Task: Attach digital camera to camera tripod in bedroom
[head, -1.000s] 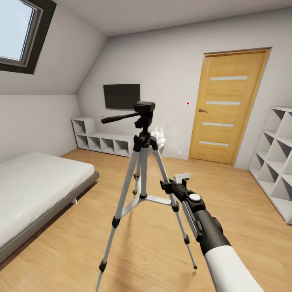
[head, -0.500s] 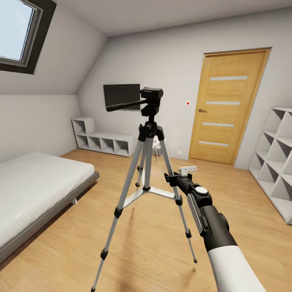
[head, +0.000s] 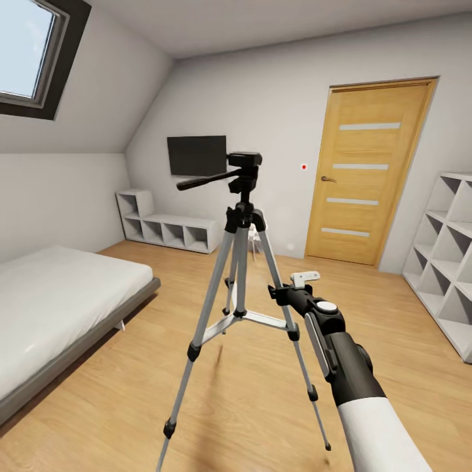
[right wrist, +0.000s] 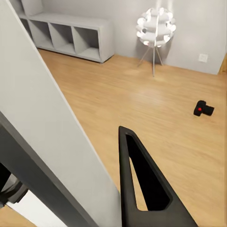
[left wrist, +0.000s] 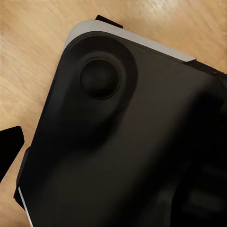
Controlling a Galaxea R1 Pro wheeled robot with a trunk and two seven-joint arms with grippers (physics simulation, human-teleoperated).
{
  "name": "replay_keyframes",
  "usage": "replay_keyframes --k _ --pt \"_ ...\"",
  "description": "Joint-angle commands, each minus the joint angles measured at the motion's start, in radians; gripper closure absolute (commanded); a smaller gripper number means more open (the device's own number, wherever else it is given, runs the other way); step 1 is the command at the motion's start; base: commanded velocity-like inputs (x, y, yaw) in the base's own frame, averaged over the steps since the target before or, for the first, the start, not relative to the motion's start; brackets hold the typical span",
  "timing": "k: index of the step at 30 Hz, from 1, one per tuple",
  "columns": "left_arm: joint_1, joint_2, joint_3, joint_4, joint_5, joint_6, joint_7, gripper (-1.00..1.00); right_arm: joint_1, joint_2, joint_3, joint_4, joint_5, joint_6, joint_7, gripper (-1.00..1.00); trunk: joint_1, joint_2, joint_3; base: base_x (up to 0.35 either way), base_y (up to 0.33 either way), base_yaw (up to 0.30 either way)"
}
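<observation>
The tall camera tripod with three silver telescopic legs, black joints and a black pan-handle head point(head: 239, 229) is in the middle of the bedroom, between the low grey bed point(head: 59, 308) and the wooden door point(head: 370, 174). One of its legs crosses the right wrist view as a broad pale bar point(right wrist: 52, 142), very close to the lens. The right pincer point(head: 288, 296) is at that leg, well above the lower black collar; it appears clamped on it (one dark finger point(right wrist: 142, 184) is visible beside the leg, the other is hidden, so the grip is a judgement). Whether the feet rest on the light wood floor point(head: 249, 393) I cannot tell.

The small black digital camera with a red button point(right wrist: 203, 109) lies on the floor, well apart from the tripod, toward the white globe lamp on thin legs point(right wrist: 155, 28).

Left pincer: the wrist view gives a dark rounded housing close up; state cannot be told.

Handling judgement: tripod is light, stiff, top-heavy, and a single-leg hold lets it swing; the centre column under the head would be steadier. The camera is small, rigid, probably smooth-sided; grip across the body, lens clear.
</observation>
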Motion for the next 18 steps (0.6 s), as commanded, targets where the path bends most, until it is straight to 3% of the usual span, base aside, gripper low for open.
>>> replay_keyframes --k 1,11,18 --pt "0.000 0.000 0.008 -0.001 0.000 -0.001 0.000 -1.00 -0.001 -0.001 -0.002 -0.002 0.005 0.006 0.007 1.00 0.000 -0.001 -0.001 0.000 0.000 0.000" --pt "0.000 0.000 0.008 -0.001 0.001 -0.001 0.000 -1.00 -0.001 -0.023 -0.008 0.005 0.001 0.011 0.004 1.00 0.000 -0.001 -0.001 0.000 0.000 0.000" --pt "0.000 -0.001 0.009 -0.002 0.000 -0.004 0.000 -1.00 -0.001 -0.049 -0.053 0.008 0.001 -0.001 0.004 1.00 0.000 -0.001 -0.001 0.000 0.000 0.000"
